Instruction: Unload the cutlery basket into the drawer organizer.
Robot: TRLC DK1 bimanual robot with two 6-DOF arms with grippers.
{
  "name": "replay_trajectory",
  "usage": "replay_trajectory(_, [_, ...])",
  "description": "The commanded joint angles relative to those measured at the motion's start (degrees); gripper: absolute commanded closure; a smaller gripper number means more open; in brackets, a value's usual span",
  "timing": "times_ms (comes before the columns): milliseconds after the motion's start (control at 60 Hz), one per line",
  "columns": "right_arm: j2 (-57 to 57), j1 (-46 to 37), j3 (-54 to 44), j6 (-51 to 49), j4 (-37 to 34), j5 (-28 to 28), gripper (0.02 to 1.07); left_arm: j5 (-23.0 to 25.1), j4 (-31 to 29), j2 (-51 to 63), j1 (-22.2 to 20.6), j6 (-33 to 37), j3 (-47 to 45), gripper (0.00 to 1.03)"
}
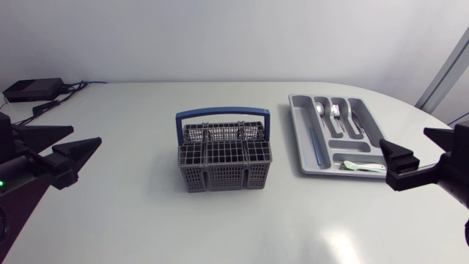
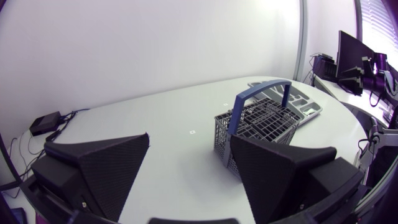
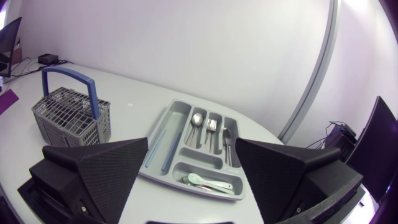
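Cutlery basket (image 1: pixel 220 176) sits mid-frame; drawer organizer (image 1: pixel 302 136) upper right; left gripper (image 1: pixel 86 135) and right gripper (image 1: pixel 403 138) gape wide at the side edges.

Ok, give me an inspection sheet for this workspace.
Surface: white table, no spills seen.
Job's things: basket upright mid-table, no cutlery showing in it; organizer toward the right arm, holding cutlery.
Clutter: black box at the far left corner.
Grippers: left gripper open, empty; right gripper open, empty.
Cables: leads run from the black box along the table's edge.
Surroundings: monitors and a window beyond the table.
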Motion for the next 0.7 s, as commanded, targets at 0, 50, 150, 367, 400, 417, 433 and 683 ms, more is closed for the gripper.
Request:
replay_trajectory(0, [-1.31, -2.85, -2.68, -2.11, 2.95, 0.38, 0.06, -0.02, 1.53, -1.61, 0.66, -3.90, -2.45, 0.04])
replay_trajectory(50, [-2.01, -3.99, -3.91, -2.72, 4.10, -0.15, 0.06, -0.10, 2.33, -2.93, 0.57, -4.34, -3.24, 0.04])
replay_trajectory(150, [-3.95, -5.66, -6.28, -3.95, 6.73, -0.15, 0.06, -2.30, 4.43, -5.21, 0.48, -4.78, -4.65, 0.04])
replay_trajectory(367, [-8.54, -6.00, -10.45, -2.27, 8.96, -0.96, 0.06, -7.34, 7.57, -10.74, -1.67, -6.10, -8.95, 0.04])
replay_trajectory(400, [-9.06, -5.91, -11.00, -1.72, 9.22, -1.03, 0.06, -8.17, 7.83, -11.51, -2.07, -6.43, -9.62, 0.04])
replay_trajectory(417, [-9.42, -5.85, -11.37, -1.35, 9.40, -1.07, 0.06, -8.73, 8.00, -12.04, -2.34, -6.65, -10.08, 0.04])
replay_trajectory(433, [-9.75, -5.80, -11.72, -1.01, 9.57, -1.12, 0.06, -9.25, 8.16, -12.52, -2.59, -6.85, -10.49, 0.04])
replay_trajectory(683, [-14.23, -5.03, -16.42, 3.64, 11.84, -1.71, 0.06, -16.33, 10.32, -19.14, -6.00, -9.63, -16.22, 0.04])
